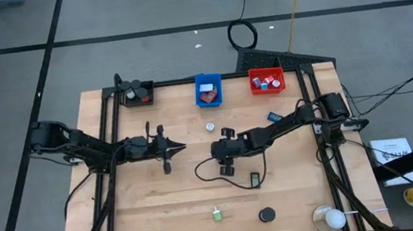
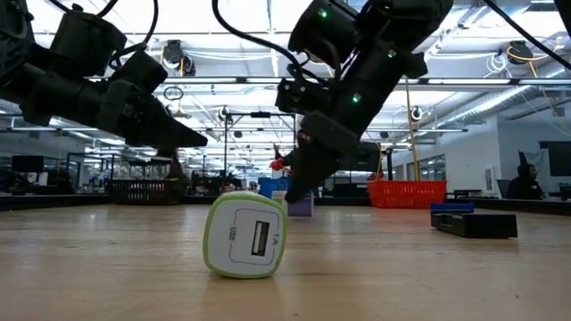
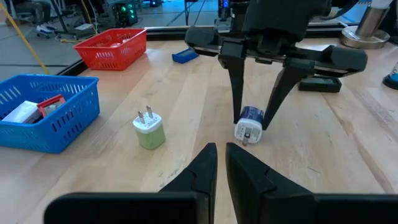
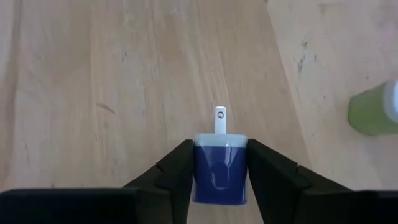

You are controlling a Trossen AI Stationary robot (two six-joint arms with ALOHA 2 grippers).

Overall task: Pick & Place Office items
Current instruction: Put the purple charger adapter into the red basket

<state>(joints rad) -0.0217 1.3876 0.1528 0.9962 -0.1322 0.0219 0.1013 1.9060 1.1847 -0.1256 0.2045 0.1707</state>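
Right gripper clamps blue-and-white charger across flat sides. Judged light, rigid, glossy, slip-prone; keep off prongs. Left gripper shut, empty.

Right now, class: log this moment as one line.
right gripper: closing on blue charger | left gripper: shut, waiting | green charger: on table

blue-and-white charger, green-and-white charger, red bin, blue bin
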